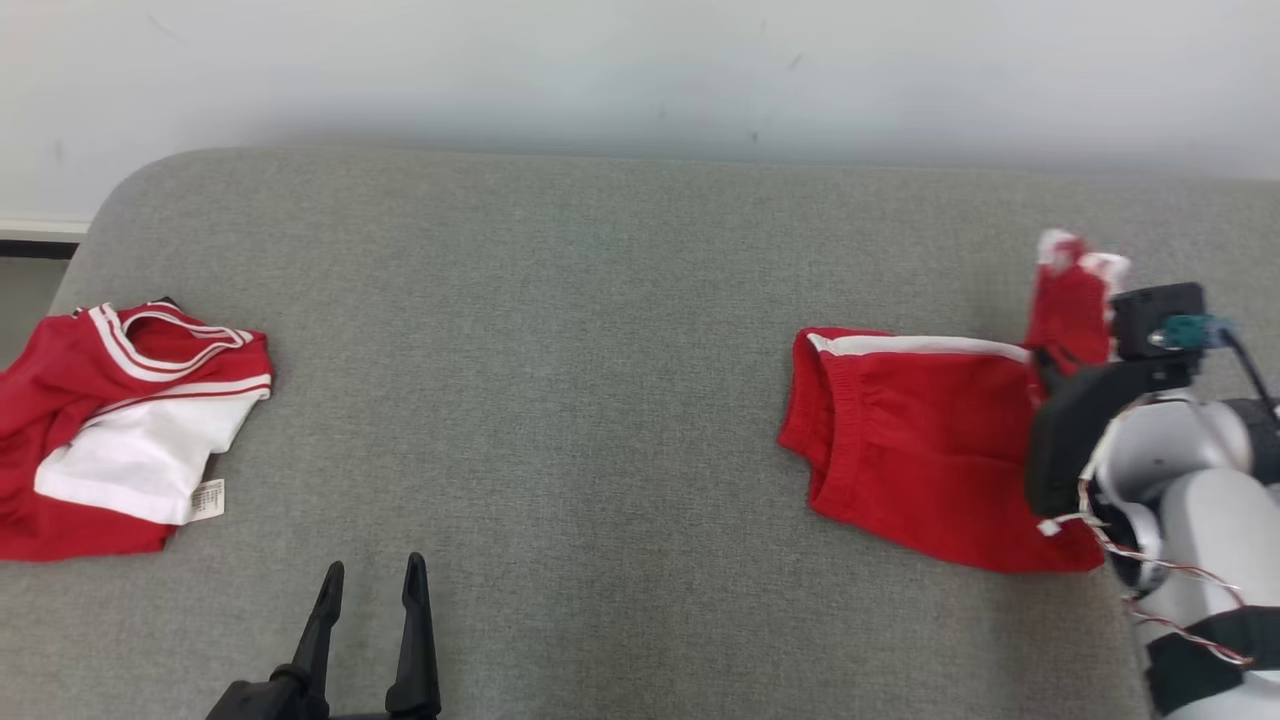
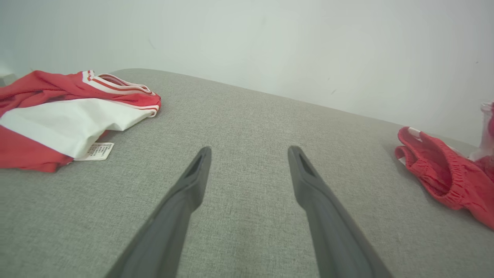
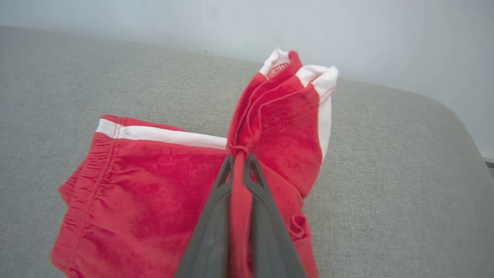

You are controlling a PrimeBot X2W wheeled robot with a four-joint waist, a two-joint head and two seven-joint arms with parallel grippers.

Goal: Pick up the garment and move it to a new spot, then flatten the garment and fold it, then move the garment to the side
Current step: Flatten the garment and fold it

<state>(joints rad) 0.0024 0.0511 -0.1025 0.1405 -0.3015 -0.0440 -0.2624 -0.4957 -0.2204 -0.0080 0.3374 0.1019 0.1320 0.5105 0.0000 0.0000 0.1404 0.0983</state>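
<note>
Garments: two, the red shorts (image 1: 900,450) at 3 o'clock and the red-and-white shirt (image 1: 110,420) at 9 o'clock on the cushion.
Grippers: two, the left gripper (image 1: 374,566) near 7 o'clock and the right gripper (image 3: 240,156) at 3 o'clock.
Dark fingers (image 2: 193,181): four, two to each gripper.
Care labels: one, a white care label (image 1: 208,498) at the shirt's near edge.
Cushions: one, the grey cushion (image 1: 600,350).
Walls: one, the pale wall (image 1: 640,70) at 12 o'clock.
</note>
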